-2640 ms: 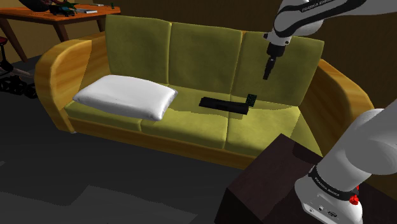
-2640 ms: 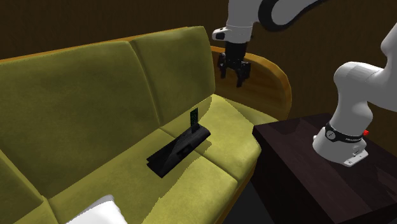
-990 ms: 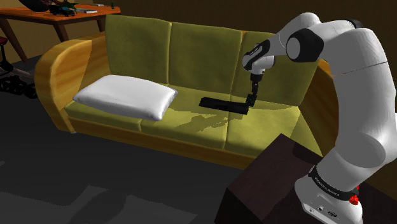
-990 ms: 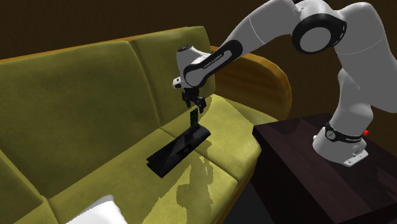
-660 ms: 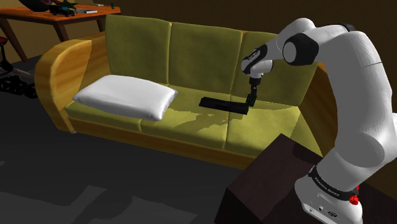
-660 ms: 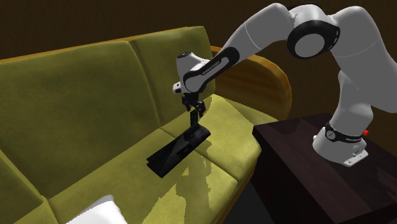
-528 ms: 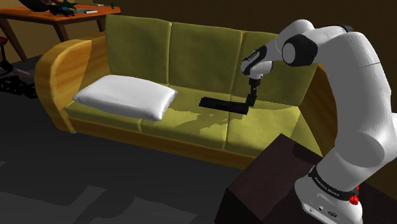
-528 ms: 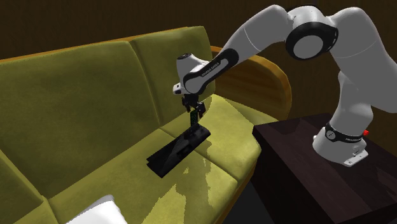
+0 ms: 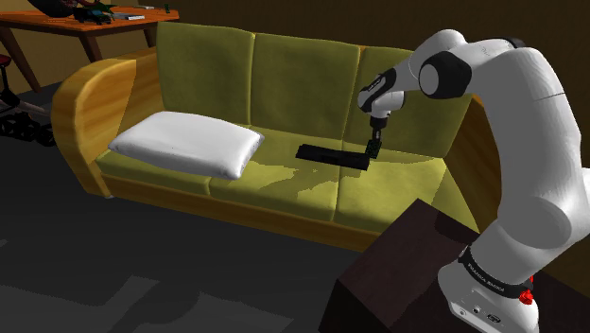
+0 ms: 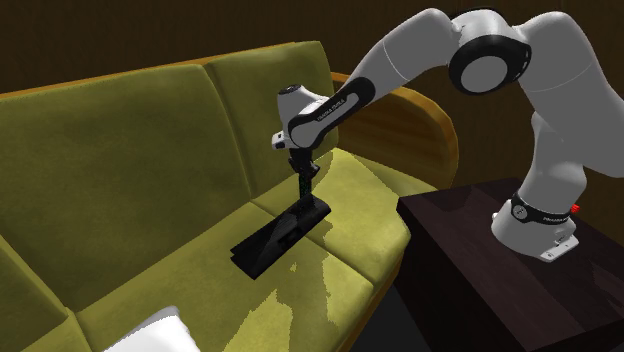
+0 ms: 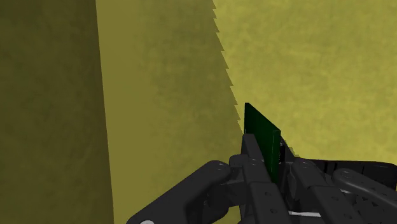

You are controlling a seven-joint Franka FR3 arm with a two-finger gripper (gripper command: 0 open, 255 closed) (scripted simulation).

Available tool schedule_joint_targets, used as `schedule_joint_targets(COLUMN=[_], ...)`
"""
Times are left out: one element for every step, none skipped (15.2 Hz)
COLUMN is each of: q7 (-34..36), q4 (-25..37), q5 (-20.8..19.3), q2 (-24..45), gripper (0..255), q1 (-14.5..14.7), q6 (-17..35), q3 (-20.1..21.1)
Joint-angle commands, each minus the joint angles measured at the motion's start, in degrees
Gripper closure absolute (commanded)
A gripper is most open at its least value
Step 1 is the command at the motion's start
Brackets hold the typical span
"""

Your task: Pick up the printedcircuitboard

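Note:
The printed circuit board (image 11: 259,135) is a small dark green plate standing upright on the right-hand seat of the olive sofa (image 9: 284,184). It stands at the end of a flat black slab (image 9: 331,153) (image 10: 278,238). My gripper (image 11: 270,170) points straight down and is shut on the board, with its black fingers (image 11: 253,153) clasping the plate's two faces. In the shoulder view the gripper (image 9: 374,144) sits at the slab's right end and covers the board. In the second exterior view the gripper (image 10: 306,182) hangs just above the slab's far end.
A white pillow (image 9: 187,143) lies on the sofa's left seat. Wooden armrests (image 9: 76,113) close both ends of the sofa. My dark stand (image 9: 407,274) is in front of the right seat. A wooden table (image 9: 104,19) stands behind the sofa's left end.
The fingers, open around the board's top a second ago, have closed on it. The hand sank slightly before that; the board and slab have not moved.

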Motion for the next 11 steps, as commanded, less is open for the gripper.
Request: schedule_joint_targets(q7=[0.0, 0.0, 0.1, 0.1, 0.1, 0.1, 0.2, 0.2, 0.2, 0.3, 0.3], q4=[0.0, 0.0, -0.1, -0.2, -0.3, -0.3, -0.3, -0.4, -0.4, -0.4, -0.3], q5=[0.0, 0.0, -0.1, -0.3, -0.4, -0.6, -0.7, -0.9, -1.0, -1.2, -1.3], q2=[0.0, 0.0, -0.5, -1.0, -1.6, -2.1, -2.6, -3.1, -3.6, -4.1, -4.5], gripper=[255, 255, 255, 255, 255, 255, 255, 255, 255, 255, 255], q1=[0.0, 0.0, 0.1, 0.2, 0.3, 0.4, 0.6, 0.6, 0.7, 0.8, 0.9], q6=[0.0, 0.0, -0.4, -0.8, -1.3, -1.8, -2.2, -2.7, -3.2, -3.6, -4.1], q3=[0.0, 0.0, -0.1, -0.3, -0.4, -0.6, -0.7, -0.9, -1.0, -1.1, -1.3])
